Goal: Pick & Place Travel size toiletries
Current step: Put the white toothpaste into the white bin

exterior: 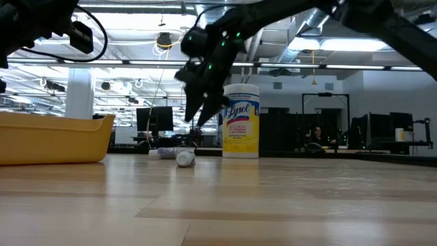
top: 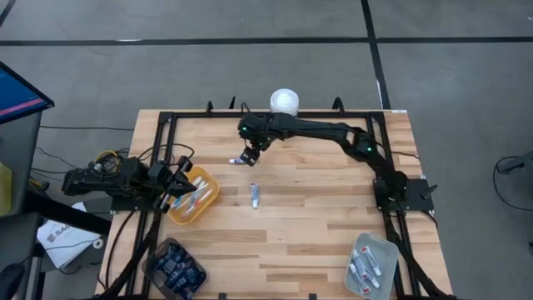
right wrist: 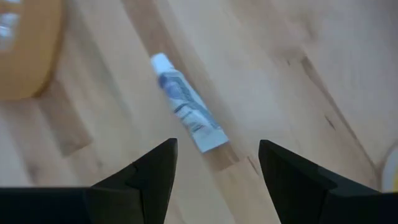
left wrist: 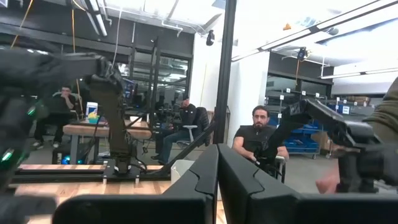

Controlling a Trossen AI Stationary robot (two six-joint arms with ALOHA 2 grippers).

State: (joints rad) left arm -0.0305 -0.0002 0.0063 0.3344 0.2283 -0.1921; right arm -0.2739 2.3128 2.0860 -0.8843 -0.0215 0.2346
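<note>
Right gripper (top: pixel 250 156) hangs spread above a white tube (right wrist: pixel 185 111) lying flat near the table's far edge. Risk: off-centre descent nudges the tube aside. Left gripper (top: pixel 177 185), pressed together, waits over the yellow bin (top: pixel 205 202).

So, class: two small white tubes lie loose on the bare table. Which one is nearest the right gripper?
The white tube at the table's far side, just beside the open right gripper. The other tube lies mid-table, farther off.
</note>
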